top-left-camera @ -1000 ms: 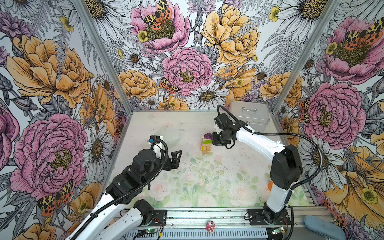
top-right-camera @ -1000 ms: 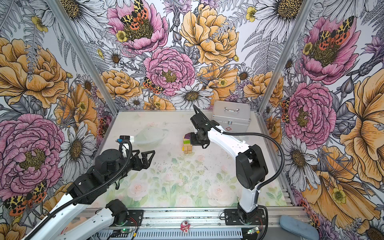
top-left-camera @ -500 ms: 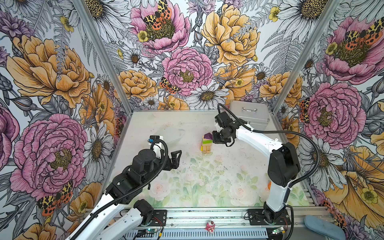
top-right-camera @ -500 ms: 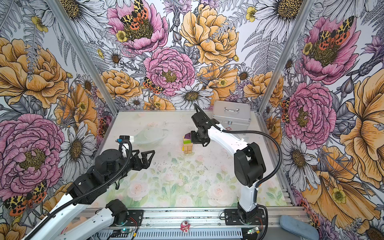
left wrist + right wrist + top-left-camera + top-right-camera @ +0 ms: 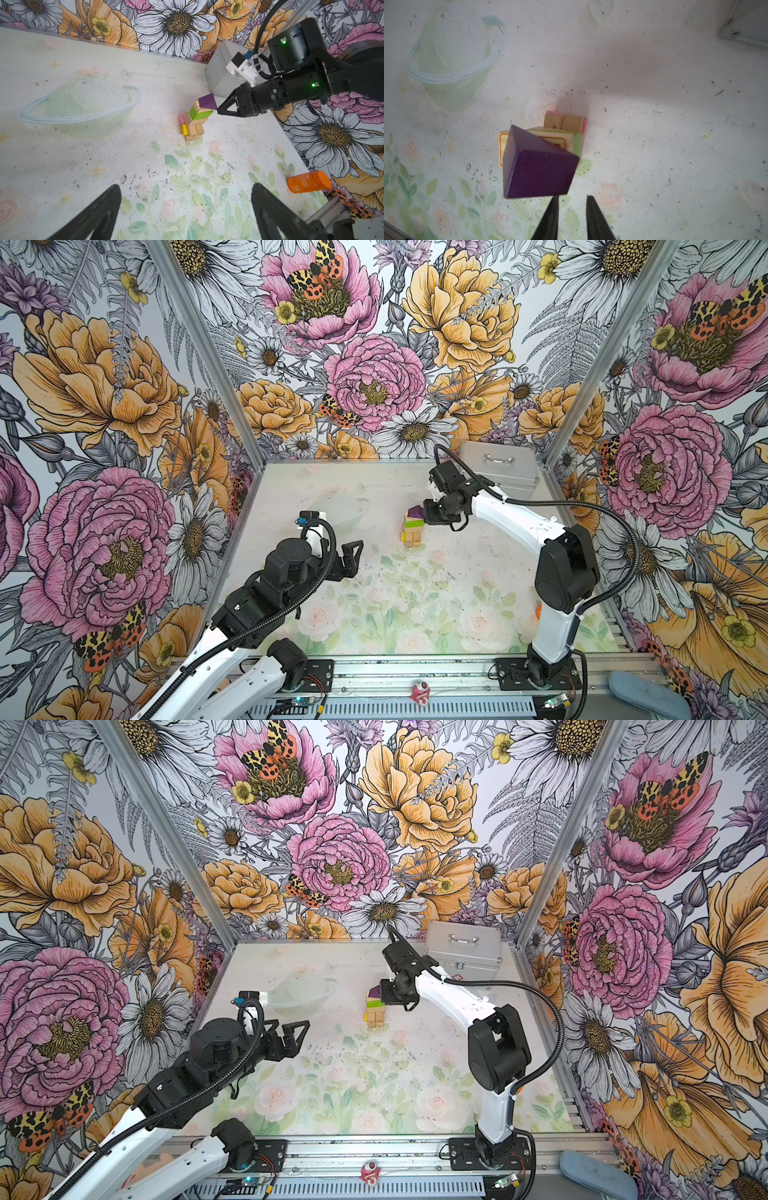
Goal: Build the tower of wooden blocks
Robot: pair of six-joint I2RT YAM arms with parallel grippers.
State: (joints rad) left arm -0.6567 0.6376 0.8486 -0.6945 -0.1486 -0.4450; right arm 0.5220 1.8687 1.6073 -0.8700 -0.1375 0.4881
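Observation:
The tower [image 5: 413, 527] of wood blocks stands mid-table in both top views, also at tower [image 5: 375, 1011]: tan planks low, a lime-green block [image 5: 199, 113] above, a tan printed block, and the purple pointed block [image 5: 537, 172] on top, sitting skewed. A yellow block [image 5: 184, 129] and a pink block [image 5: 182, 120] lean against its base. My right gripper [image 5: 572, 196] is level with the purple block, its jaws a narrow gap apart and empty; one fingertip [image 5: 554, 199] touches the block's edge. My left gripper [image 5: 186, 187] hovers wide open and empty, left of the tower.
A silver metal case [image 5: 498, 466] stands at the back right, behind the right arm. An orange bottle [image 5: 307, 182] lies near the right wall. A metal rail [image 5: 415, 672] runs along the front edge.
The right gripper has crept slightly left against the purple block on top of the tower. The left arm has not moved.

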